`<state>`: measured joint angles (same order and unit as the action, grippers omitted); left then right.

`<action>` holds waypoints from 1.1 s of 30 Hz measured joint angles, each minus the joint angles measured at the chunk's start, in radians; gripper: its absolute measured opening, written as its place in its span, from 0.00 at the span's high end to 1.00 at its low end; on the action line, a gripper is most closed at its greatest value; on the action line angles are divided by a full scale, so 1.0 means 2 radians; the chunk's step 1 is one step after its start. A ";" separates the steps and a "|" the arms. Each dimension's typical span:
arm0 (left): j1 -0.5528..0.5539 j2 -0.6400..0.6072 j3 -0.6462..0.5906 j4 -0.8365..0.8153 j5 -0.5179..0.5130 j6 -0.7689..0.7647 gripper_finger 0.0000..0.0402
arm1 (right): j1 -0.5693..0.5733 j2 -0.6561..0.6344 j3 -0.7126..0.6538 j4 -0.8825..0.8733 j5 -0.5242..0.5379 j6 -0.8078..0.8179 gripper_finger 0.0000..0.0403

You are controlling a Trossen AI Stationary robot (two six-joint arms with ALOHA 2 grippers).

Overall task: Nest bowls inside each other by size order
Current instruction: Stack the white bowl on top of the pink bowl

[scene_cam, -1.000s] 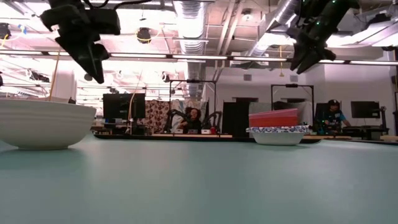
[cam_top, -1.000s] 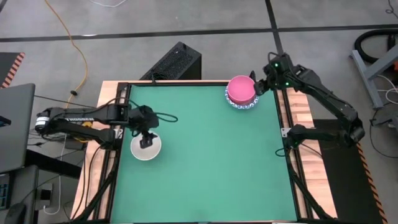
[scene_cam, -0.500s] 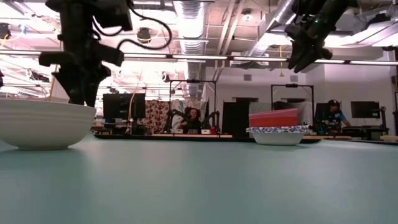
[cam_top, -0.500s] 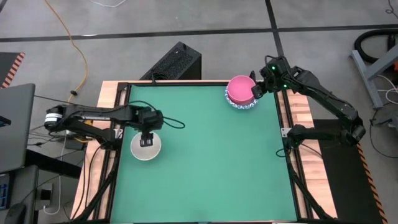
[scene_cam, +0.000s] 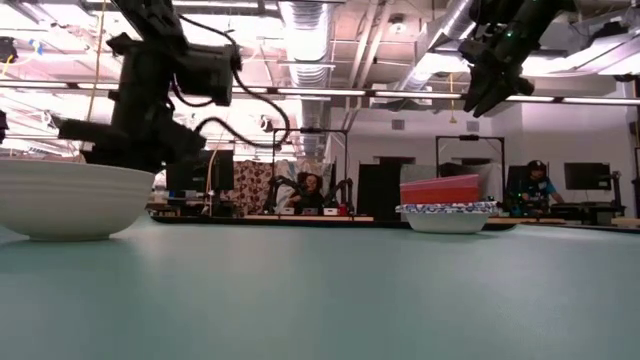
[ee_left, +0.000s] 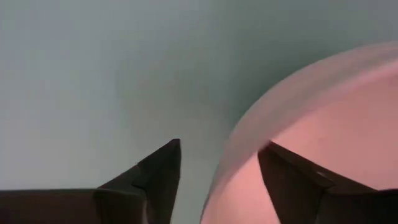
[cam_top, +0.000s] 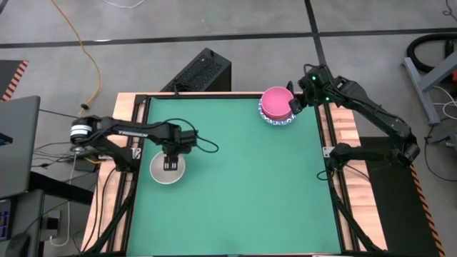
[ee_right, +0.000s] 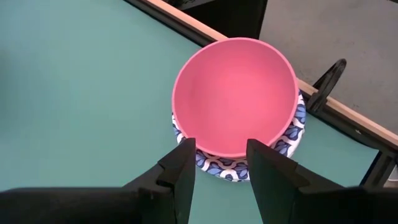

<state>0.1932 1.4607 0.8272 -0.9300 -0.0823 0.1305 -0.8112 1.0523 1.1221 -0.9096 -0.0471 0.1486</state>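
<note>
A plain off-white bowl (cam_top: 167, 170) stands on its base at the left of the green mat; it also shows in the low view (scene_cam: 70, 198). My left gripper (cam_top: 171, 163) points straight down over it, open. One finger (ee_left: 158, 180) is outside the rim (ee_left: 227, 162) and the other (ee_left: 292, 186) is inside, and I see no touch. A pink bowl (cam_top: 276, 103) sits nested in a blue-patterned bowl (ee_right: 217, 165) at the far right. My right gripper (ee_right: 221, 168) hovers open above their near rim, high over them in the low view (scene_cam: 490, 85).
The wooden table frame (cam_top: 341, 128) borders the mat. A black box (cam_top: 203, 71) stands beyond the far edge and a laptop (cam_top: 18, 143) lies off to the left. The middle and near part of the mat (cam_top: 243, 193) is bare.
My left gripper has come down onto the off-white bowl and tipped until it points straight down, so its fingers now straddle the rim. The bowl has not moved.
</note>
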 joint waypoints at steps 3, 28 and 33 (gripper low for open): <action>0.007 0.019 0.000 0.002 0.006 0.003 0.62 | 0.007 0.000 0.000 -0.001 0.000 0.000 0.59; 0.021 0.036 0.114 0.134 -0.002 -0.179 1.00 | 0.071 0.023 -0.019 0.023 0.065 0.109 0.59; 0.044 0.036 0.114 0.167 -0.009 -0.188 1.00 | 0.103 0.041 -0.051 0.067 0.064 0.136 0.59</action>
<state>0.2807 1.5330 1.0550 -0.5964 -0.0994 -0.2463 -0.6051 1.1333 1.0202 -0.7755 0.0817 0.4212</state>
